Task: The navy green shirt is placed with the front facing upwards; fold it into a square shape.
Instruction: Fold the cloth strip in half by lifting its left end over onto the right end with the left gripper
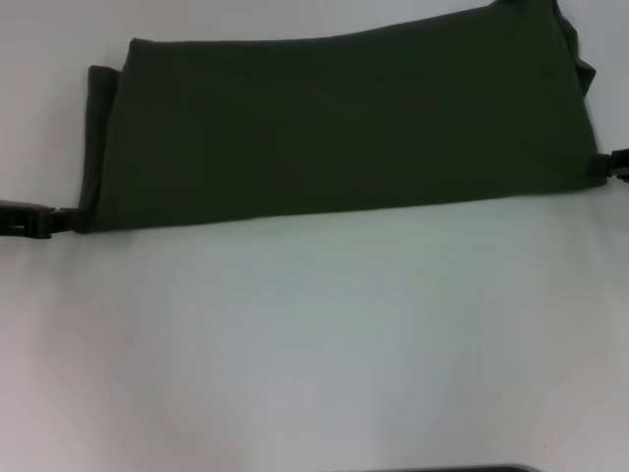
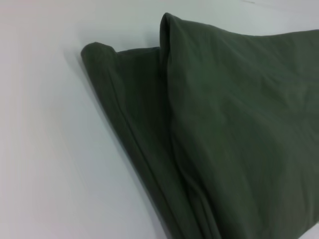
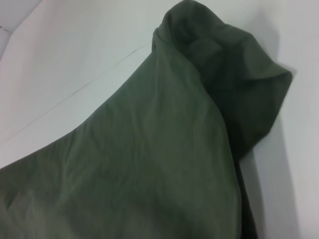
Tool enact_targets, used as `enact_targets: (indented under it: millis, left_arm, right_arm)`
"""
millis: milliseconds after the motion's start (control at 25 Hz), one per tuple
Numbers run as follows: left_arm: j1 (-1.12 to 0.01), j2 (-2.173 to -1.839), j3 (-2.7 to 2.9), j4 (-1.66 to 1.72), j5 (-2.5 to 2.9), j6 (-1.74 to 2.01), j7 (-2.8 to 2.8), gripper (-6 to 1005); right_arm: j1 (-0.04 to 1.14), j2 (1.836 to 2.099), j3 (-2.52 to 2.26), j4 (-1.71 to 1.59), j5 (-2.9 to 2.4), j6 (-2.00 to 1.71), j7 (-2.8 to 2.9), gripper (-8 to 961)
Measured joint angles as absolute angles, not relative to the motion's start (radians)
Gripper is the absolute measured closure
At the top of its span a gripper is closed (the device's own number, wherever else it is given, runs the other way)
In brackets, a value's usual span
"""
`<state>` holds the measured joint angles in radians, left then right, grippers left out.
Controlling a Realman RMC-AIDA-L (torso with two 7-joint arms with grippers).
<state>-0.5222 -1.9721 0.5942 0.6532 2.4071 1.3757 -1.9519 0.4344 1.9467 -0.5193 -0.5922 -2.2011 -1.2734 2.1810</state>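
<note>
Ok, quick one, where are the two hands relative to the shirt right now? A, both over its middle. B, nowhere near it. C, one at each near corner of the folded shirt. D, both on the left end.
C: in the head view the left hand sits at the near left corner of the navy green shirt, and the right hand at its near right corner.

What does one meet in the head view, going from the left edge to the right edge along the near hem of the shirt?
Left pincer at the shirt's near-left corner → navy green shirt, folded into a long band on the white table → right pincer at the shirt's near-right corner.
</note>
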Motion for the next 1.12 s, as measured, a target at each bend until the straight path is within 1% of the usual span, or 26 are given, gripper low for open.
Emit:
enact_targets:
  millis: [360, 720, 960, 1120]
  left_arm:
    - [-0.5, -1.962, 0.591, 0.688, 2.407, 1.483, -1.938, 944]
    - [-0.481, -1.947, 0.59, 0.691, 2.407, 1.518, -1.937, 927]
    - [-0.463, -1.942, 0.599, 0.694, 2.409, 1.571, -1.926, 917]
    - [-0.443, -1.942, 0.593, 0.715, 2.409, 1.626, -1.917, 909]
  right_arm:
    - [0.397, 1.948, -0.487, -0.592, -2.2, -1.365, 2.099, 944]
    - [0.318, 1.948, -0.383, -0.596, -2.2, -1.43, 2.066, 944]
    - [0.267, 1.945, -0.332, -0.597, -2.2, -1.469, 2.04, 944]
    - [0.24, 1.95, -0.282, -0.597, -2.2, -1.515, 2.006, 943]
